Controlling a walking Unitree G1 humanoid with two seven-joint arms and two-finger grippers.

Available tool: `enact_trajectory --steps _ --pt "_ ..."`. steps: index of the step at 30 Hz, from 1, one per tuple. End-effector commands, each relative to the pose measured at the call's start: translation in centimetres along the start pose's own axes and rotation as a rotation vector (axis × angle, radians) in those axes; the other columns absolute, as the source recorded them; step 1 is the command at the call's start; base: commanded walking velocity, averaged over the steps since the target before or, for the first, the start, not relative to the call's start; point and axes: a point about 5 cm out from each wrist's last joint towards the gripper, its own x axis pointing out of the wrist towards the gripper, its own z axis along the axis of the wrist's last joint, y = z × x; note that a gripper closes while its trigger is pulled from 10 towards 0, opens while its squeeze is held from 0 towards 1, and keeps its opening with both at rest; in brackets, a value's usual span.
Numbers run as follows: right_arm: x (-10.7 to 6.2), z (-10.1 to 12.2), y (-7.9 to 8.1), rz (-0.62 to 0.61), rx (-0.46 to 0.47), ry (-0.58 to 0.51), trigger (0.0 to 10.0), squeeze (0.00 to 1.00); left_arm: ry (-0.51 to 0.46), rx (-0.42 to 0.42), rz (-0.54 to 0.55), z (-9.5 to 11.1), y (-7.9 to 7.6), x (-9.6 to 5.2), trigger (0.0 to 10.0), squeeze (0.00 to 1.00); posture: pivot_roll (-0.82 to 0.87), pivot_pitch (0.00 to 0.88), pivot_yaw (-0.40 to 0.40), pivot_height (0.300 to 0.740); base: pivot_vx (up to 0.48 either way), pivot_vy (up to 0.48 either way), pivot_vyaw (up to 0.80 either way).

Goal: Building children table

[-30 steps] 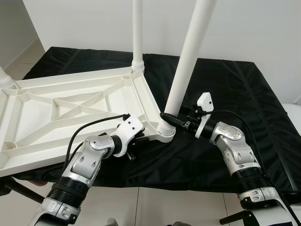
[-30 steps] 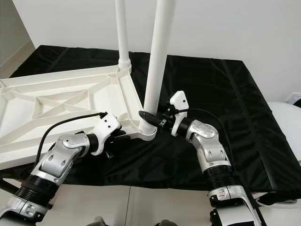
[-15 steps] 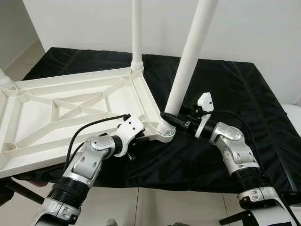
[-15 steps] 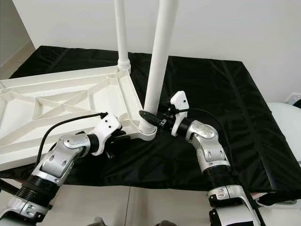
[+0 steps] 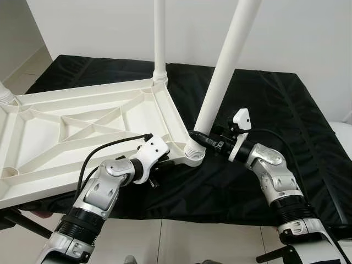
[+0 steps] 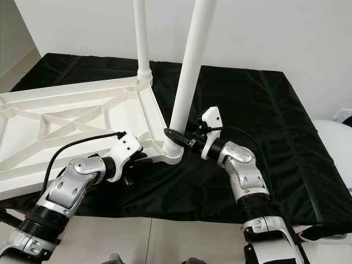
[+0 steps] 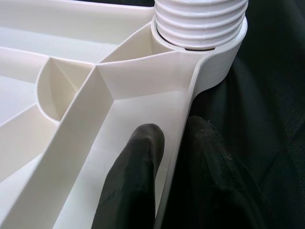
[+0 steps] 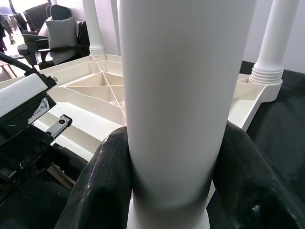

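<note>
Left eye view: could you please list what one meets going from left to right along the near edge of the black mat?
Upturned white plastic tabletop → left gripper → leaning white table leg → right gripper.

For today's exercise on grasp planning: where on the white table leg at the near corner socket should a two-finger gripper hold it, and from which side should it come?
Grip the near leg low on its smooth round shaft, just above the ribbed thread at the corner socket, coming from the open right side over the black cloth. The tabletop frame blocks the left. The right gripper clamps it there; the left gripper pinches the frame's rim, probably steadying it.
</note>
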Motion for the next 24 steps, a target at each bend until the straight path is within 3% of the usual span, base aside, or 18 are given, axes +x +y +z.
enact_trajectory --steps 1,12,24 --pt "-1.3 -3.9 0.6 -0.008 0.053 0.188 10.0 0.0 -0.109 0.086 0.03 3.0 0.2 -0.5 10.0 0.0 -0.02 0.046 -0.019 0.74 0.0 0.0 0.0" --pt "-0.7 -4.2 0.5 -0.006 0.039 0.195 10.0 0.0 -0.114 0.085 0.035 3.1 0.2 -0.6 10.0 0.0 -0.02 0.047 -0.018 0.74 0.0 0.0 0.0" --pt "0.7 -3.5 -0.1 0.024 0.094 0.221 10.0 0.0 -0.12 0.091 0.04 3.4 0.2 -0.7 10.0 0.0 -0.02 0.046 -0.016 0.74 0.0 0.0 0.0"
